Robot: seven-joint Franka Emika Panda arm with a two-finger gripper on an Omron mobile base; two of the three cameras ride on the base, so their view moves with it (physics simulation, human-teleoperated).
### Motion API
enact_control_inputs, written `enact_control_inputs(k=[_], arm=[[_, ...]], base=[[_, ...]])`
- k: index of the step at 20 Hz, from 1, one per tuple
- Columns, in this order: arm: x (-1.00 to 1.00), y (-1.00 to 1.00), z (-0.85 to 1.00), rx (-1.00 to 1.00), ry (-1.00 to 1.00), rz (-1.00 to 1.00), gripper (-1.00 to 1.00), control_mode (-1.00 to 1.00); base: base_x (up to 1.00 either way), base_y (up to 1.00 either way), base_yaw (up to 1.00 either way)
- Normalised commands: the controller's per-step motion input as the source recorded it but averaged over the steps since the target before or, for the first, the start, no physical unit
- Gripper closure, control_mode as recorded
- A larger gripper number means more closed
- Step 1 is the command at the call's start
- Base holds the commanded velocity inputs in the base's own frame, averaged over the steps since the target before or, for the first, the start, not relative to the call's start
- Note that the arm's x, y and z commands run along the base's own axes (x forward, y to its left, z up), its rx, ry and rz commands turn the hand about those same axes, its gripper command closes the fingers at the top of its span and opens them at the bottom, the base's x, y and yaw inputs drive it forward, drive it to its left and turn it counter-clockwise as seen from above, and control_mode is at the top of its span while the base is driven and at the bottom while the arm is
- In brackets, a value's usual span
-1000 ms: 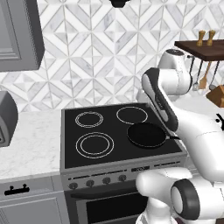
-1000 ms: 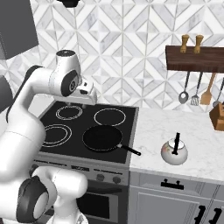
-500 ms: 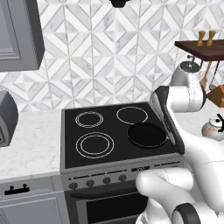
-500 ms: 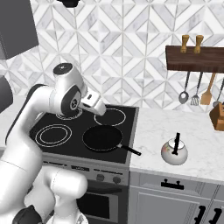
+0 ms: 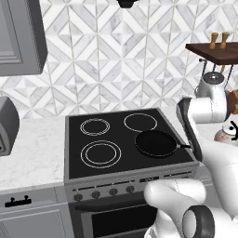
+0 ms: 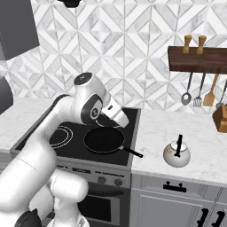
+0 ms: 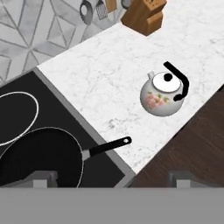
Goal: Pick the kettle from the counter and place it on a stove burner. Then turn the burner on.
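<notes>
The white flowered kettle [image 7: 162,95] with its black arched handle stands upright on the marble counter [image 7: 99,78], right of the cooktop; the right base view also has the kettle [image 6: 177,154], and the left base view catches the kettle's edge [image 5: 226,135]. My gripper [image 7: 113,179] hangs open above the stove's right edge, over the frying pan, well short of the kettle, with nothing between its fingertips [image 7: 42,177]. From the side, the gripper [image 6: 123,120] points down and to the right. The largest double-ringed stove burner [image 5: 101,153] at front left is bare.
A black frying pan [image 6: 104,139] covers the front right burner, its handle [image 7: 107,147] reaching toward the kettle. A wooden knife block [image 7: 144,15] stands at the back of the counter. Utensils [image 6: 198,91] hang under a wall shelf. Stove knobs [image 5: 113,191] line the front panel.
The arm has swung from over the back of the cooktop to the right, toward the counter. The kettle and the pan have stayed where they were.
</notes>
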Motion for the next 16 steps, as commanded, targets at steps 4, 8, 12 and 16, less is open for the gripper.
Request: enact_control_inputs(k=[4, 8, 12, 16], arm=[[0.2, -1.0, 0.0, 0.1, 0.04, -0.2, -1.0, -1.0], [0.16, -1.0, 0.0, 0.17, 0.09, -0.16, -1.0, -1.0], [0.01, -0.99, 0.0, 0.26, 0.11, -0.1, -1.0, -1.0], [0.0, -0.46, -0.01, 0.2, 0.1, -0.04, -1.0, -1.0]], base=[[0.0, 0.0, 0.0], [0.0, 0.0, 0.0], [0.0, 0.0, 0.0], [0.0, 0.0, 0.0]])
